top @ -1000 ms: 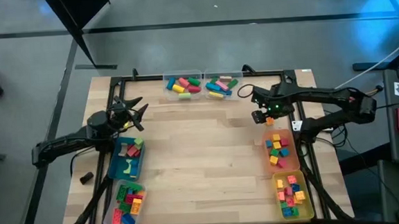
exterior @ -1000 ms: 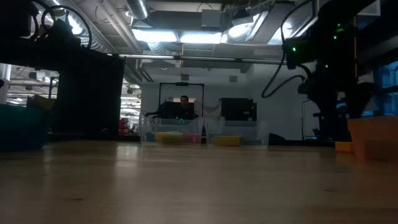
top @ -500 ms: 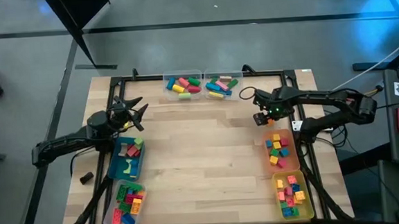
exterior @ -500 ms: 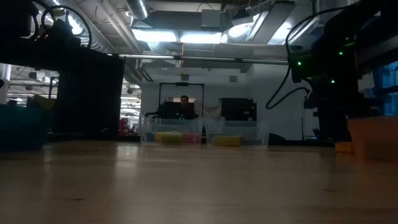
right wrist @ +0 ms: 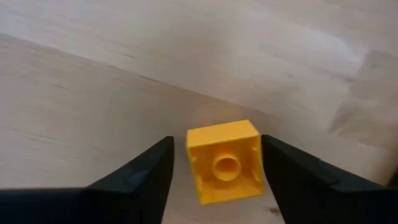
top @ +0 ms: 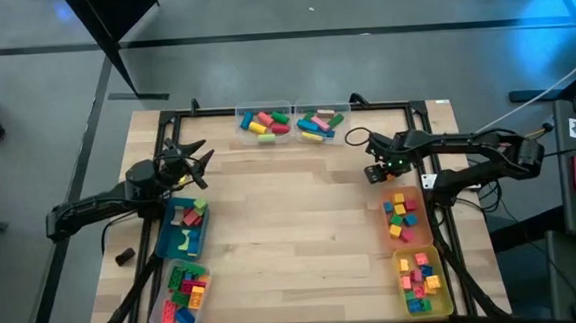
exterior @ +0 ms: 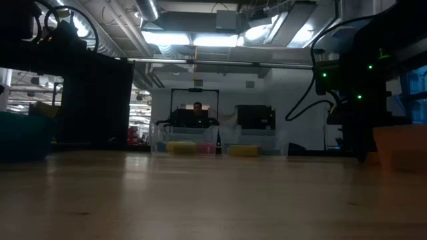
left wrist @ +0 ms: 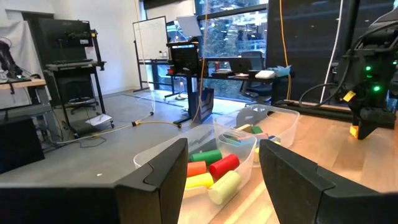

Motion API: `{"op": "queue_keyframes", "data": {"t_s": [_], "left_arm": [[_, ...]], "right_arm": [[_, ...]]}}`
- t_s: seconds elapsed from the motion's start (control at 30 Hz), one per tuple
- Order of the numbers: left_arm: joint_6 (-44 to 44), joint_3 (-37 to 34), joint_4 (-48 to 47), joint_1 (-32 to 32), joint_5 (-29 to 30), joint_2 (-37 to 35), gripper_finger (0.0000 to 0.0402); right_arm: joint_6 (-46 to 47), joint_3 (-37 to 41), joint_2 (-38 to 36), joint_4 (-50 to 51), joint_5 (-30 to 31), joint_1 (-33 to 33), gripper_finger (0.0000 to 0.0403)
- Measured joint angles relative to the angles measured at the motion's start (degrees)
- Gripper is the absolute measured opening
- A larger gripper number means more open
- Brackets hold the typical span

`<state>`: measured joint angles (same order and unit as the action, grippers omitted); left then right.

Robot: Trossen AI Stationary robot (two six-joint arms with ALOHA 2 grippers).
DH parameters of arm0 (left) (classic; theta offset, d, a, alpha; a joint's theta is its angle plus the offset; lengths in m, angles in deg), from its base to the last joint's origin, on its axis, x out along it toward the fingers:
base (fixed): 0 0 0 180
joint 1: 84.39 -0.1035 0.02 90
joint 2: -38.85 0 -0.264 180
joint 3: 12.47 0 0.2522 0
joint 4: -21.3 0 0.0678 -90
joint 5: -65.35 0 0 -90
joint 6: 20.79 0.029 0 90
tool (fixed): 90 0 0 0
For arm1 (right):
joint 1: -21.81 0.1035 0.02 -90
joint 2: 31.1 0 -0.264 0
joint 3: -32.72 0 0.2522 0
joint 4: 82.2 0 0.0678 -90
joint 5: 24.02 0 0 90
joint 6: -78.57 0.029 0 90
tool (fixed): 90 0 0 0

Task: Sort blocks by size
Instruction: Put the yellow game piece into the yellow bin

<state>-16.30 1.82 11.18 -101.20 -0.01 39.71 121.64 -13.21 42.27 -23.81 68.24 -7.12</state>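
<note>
A small yellow block lies alone on the wooden table, hollow side up, near the far right. My right gripper points down over it and is open. One finger stands on each side of the block, with narrow gaps showing in the right wrist view. My left gripper waits open and level above the far end of the blue bin, pointing toward the far clear bins. Other blocks lie sorted in bins around the table.
Two clear bins of long blocks stand at the far edge. An orange bin and a yellow bin with small blocks line the right side. A clear bin sits at the near left. The table's middle is bare wood.
My right gripper has sunk toward the table, down around the yellow block, and has shifted slightly toward the near edge. The block has stayed where it lay.
</note>
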Motion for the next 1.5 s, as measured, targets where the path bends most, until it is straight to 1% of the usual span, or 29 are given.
{"op": "queue_keyframes", "data": {"t_s": [0.13,0.23,0.3,0.57,0.67,0.77,0.93,1.1,1.27,1.4,1.5], "left_arm": [[0.0,0.01,0.02,-0.01,0.0,0.01,0.0184],[0.0,0.0,0.01,0.0,0.0,0.0,0.0184],[0.0,0.0,0.01,0.0,0.01,0.0,0.0184],[0.0,0.01,0.01,0.0,0.0,0.0,0.0184],[0.0,-0.01,0.01,0.0,0.0,-0.01,0.0184],[0.0,0.01,0.01,-0.01,0.0,0.01,0.0184],[0.0,0.0,0.01,0.0,0.0,0.01,0.0184],[0.0,0.01,0.02,0.01,0.0,0.01,0.0184],[0.0,-0.01,0.02,0.0,0.0,0.01,0.0184],[0.0,0.01,0.01,-0.01,0.01,0.0,0.0184],[0.0,0.0,0.01,-0.01,0.01,-0.01,0.0184]], "right_arm": [[0.05,0.13,0.0,-0.8,-2.28,0.02,0.0195],[0.05,0.12,-0.01,-1.12,-5.21,0.02,0.0156],[0.04,0.07,-0.09,-1.1,-7.68,0.02,0.014],[0.07,0.11,-0.15,-0.28,-15.49,0.02,0.014],[-0.03,0.13,-0.15,-0.89,-17.46,0.02,0.0149],[-1.45,-0.13,-0.14,-2.0,-17.83,0.02,0.015],[-4.83,-3.08,-0.13,-1.66,-15.74,0.04,0.0144],[-5.91,-7.34,-0.13,4.15,-15.53,0.09,0.0144],[-5.9,-11.88,-0.13,12.29,-19.82,0.63,0.0144],[-4.63,-15.89,-0.13,17.61,-20.31,4.02,0.0144],[-3.13,-19.15,-0.13,21.42,-19.39,7.69,0.0144]]}}
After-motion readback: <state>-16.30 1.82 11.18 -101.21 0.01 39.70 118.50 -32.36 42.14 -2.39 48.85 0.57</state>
